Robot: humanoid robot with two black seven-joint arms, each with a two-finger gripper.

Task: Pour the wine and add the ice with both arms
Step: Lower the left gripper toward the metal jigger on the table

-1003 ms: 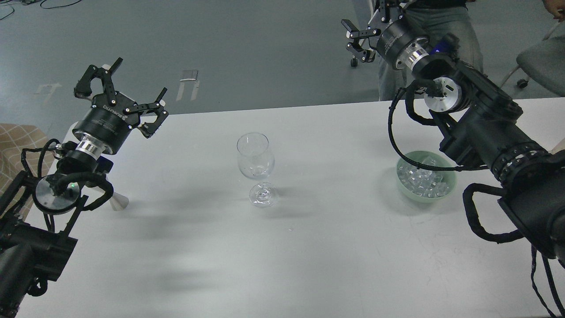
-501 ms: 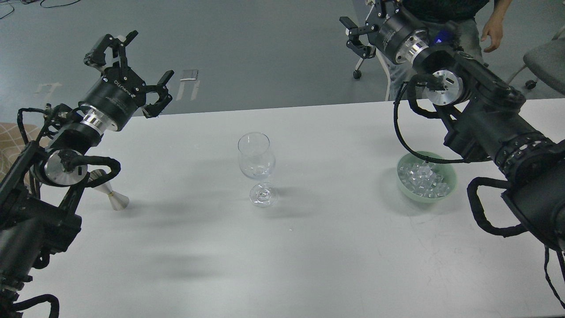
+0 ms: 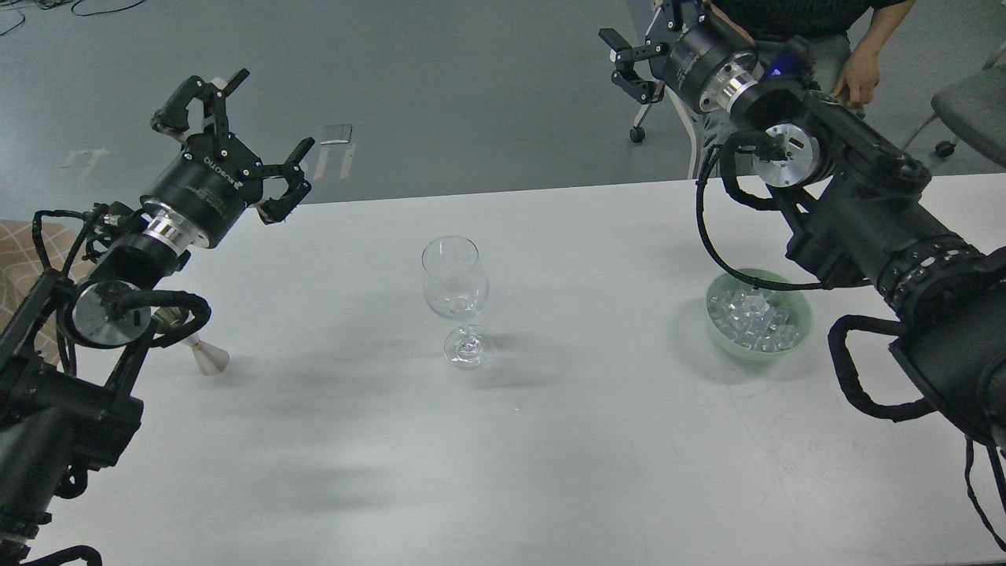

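Observation:
An empty clear stemmed wine glass (image 3: pixel 457 301) stands upright near the middle of the white table (image 3: pixel 550 440). A heap of clear ice cubes (image 3: pixel 753 317) lies in a pale green bowl (image 3: pixel 798 308) to its right. My left gripper (image 3: pixel 236 130) is open and empty, raised above the table's far left edge. My right gripper (image 3: pixel 629 59) is open and empty, held high beyond the table's far edge, well behind the bowl. No wine bottle is in view.
A small silvery cone-shaped object (image 3: pixel 204 355) lies on the table under my left arm. A person (image 3: pixel 857 71) stands behind the table at the far right, next to a grey chair (image 3: pixel 971 110). A checked cloth (image 3: pixel 23 251) shows at the left edge.
The left gripper rose a little; the right gripper barely moved. The person's hand has moved. Glass and bowl have not moved.

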